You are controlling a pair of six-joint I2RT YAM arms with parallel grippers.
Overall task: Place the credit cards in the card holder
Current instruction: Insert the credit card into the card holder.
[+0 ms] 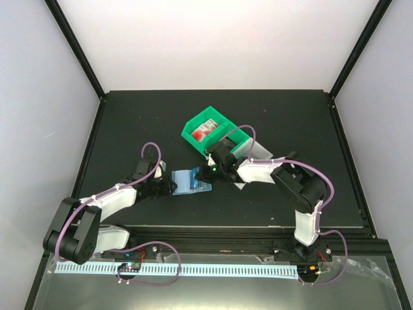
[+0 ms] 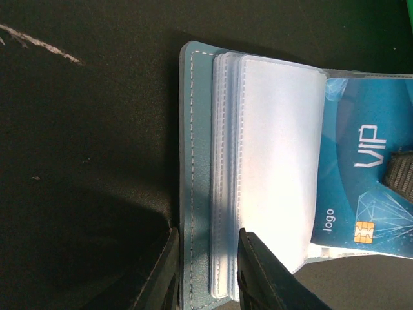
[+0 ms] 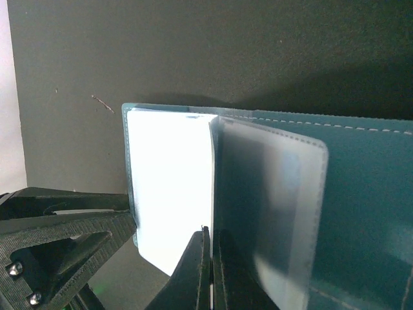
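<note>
Both grippers are meeting at the card holder [image 1: 191, 181], which is lying open on the black table [image 1: 129, 129] between the two arms. The left gripper [image 2: 208, 236] is clamping the holder's teal cover and its stack of clear sleeves [image 2: 277, 168] at one edge. The right gripper [image 3: 208, 236] is pinching the blue VIP card [image 2: 361, 168] with jaws nearly together, the card lying over the holder's other half. Red-and-white cards [image 1: 205, 131] are sitting in the green bin [image 1: 191, 137] just behind.
</note>
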